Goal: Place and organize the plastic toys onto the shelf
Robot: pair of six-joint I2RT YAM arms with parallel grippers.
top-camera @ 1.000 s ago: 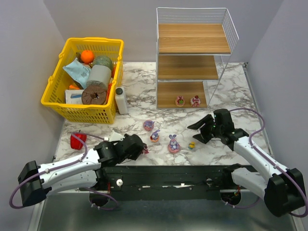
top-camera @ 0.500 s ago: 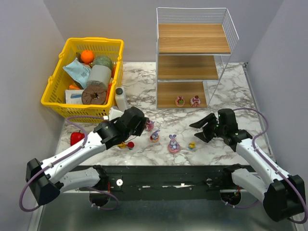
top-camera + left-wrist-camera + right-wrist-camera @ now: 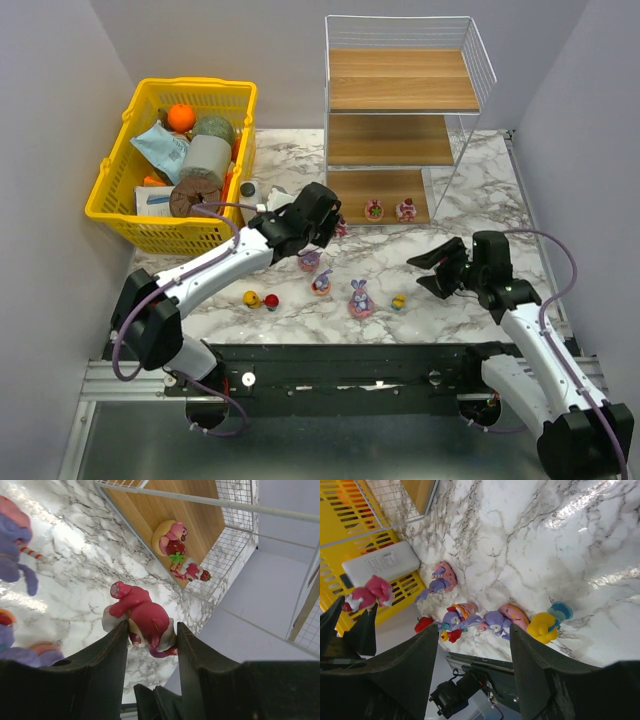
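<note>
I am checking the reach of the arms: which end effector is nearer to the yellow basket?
Left. The left end effector, holding a pink toy, is right of the basket, beside the shelf; the right end effector is farther right, open.

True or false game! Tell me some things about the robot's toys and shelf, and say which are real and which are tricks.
1. The left gripper holds a pink toy. True.
2. The right gripper holds a toy too. False: it is open, with nothing in it.
3. Two toys stand on the bottom board of the shelf. True.
4. The basket is blue. False: it is yellow.
5. All the toys are on the shelf. False: several are on the table.
</note>
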